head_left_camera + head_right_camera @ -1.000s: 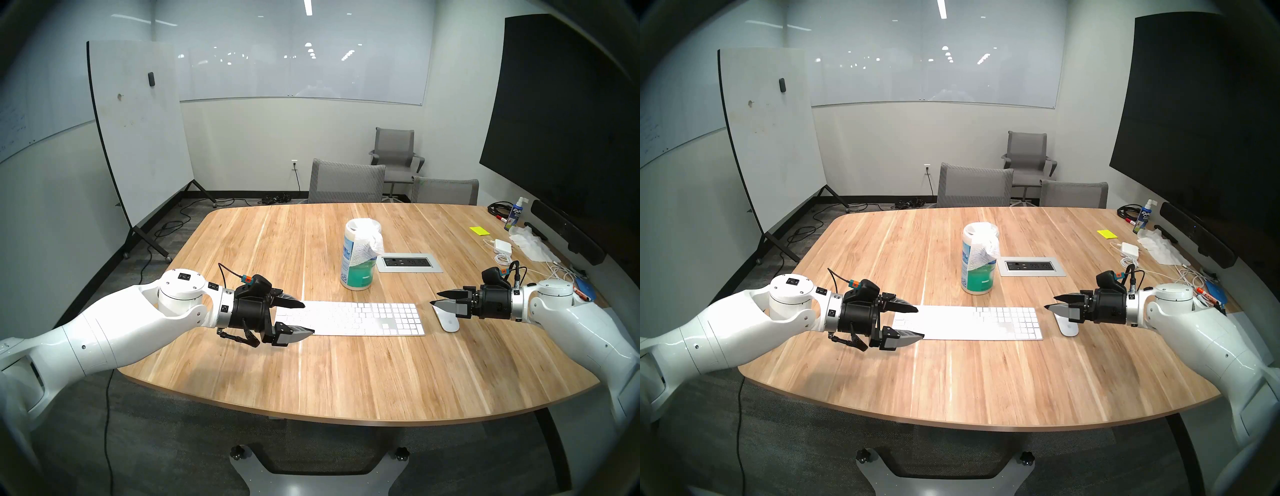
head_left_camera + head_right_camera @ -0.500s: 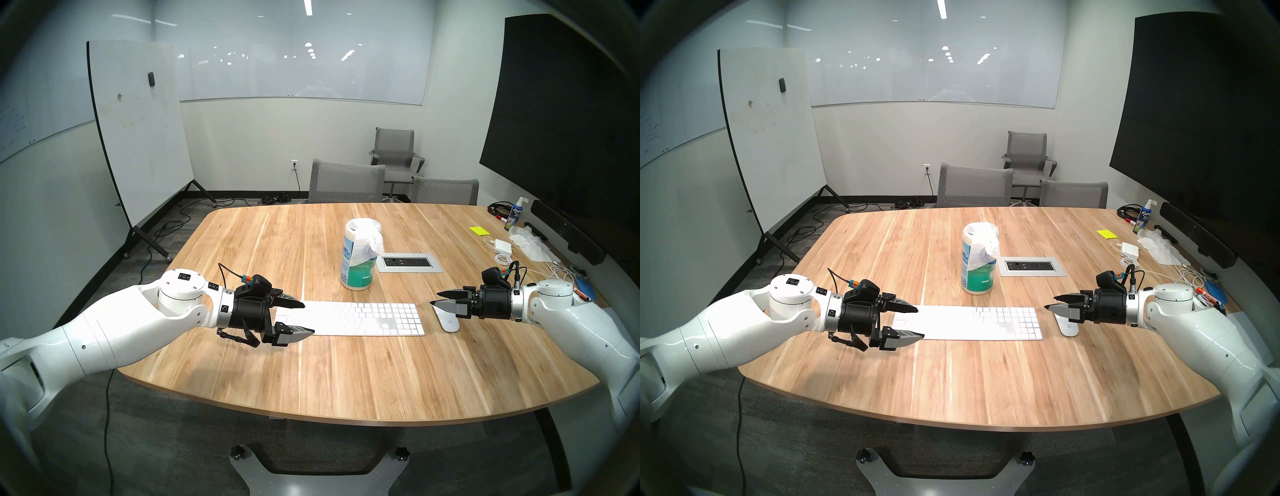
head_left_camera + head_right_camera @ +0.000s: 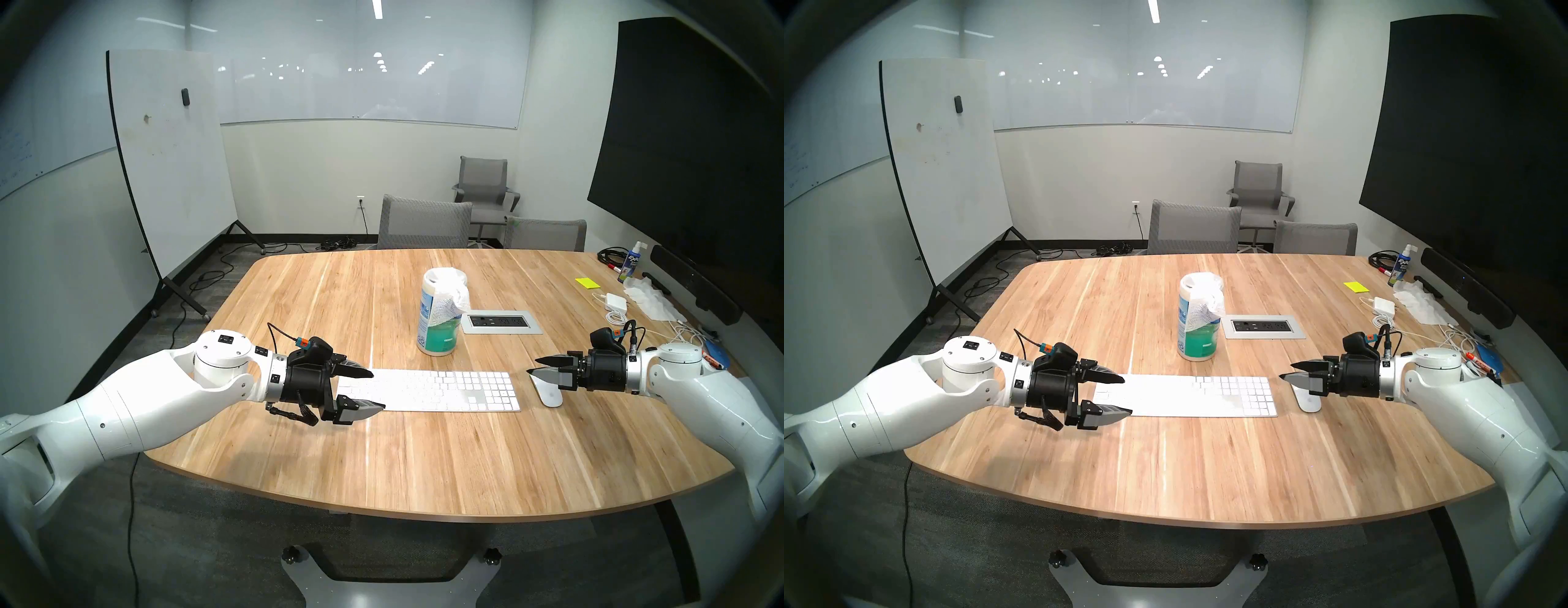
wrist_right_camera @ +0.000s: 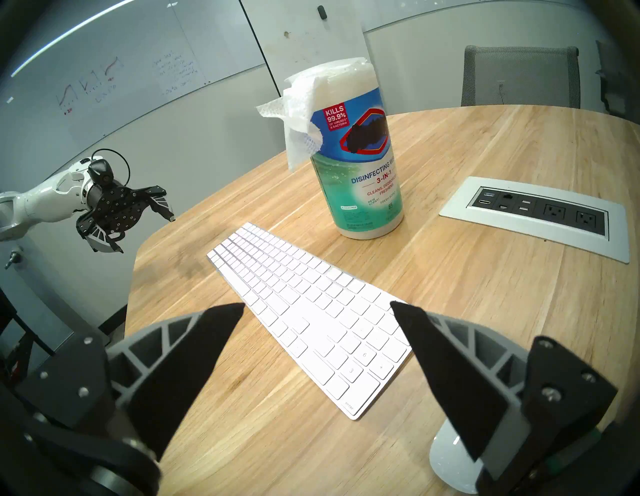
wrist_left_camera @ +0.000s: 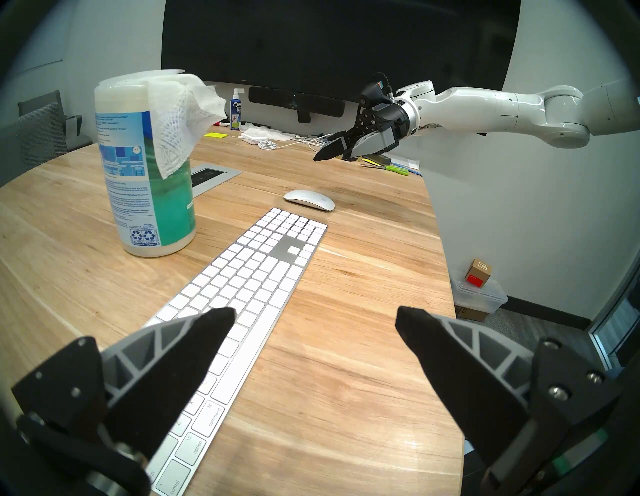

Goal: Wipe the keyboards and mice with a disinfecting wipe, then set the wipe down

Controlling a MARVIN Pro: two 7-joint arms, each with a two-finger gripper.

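A slim white keyboard (image 3: 441, 390) lies across the middle of the wooden table (image 3: 424, 467), and a white mouse (image 3: 549, 392) sits just right of it. Behind the keyboard stands a wipes canister (image 3: 439, 314) with a white disinfecting wipe (image 3: 456, 297) hanging from its top. My left gripper (image 3: 375, 389) hovers open over the keyboard's left end, holding nothing. Above the mouse's far end, my right gripper (image 3: 532, 366) stands open and empty too. The wrist views show the same keyboard (image 5: 249, 277) (image 4: 311, 311), mouse (image 5: 309, 200) (image 4: 453, 453) and wipe (image 5: 183, 114) (image 4: 298, 114).
A power outlet panel (image 3: 500, 322) is set into the table right of the canister. At the far right edge lie a white charger brick (image 3: 613, 301), cables, crumpled tissues (image 3: 649, 301), a yellow sticky pad (image 3: 585, 282) and a spray bottle (image 3: 632, 261). Grey chairs (image 3: 424, 220) stand behind.
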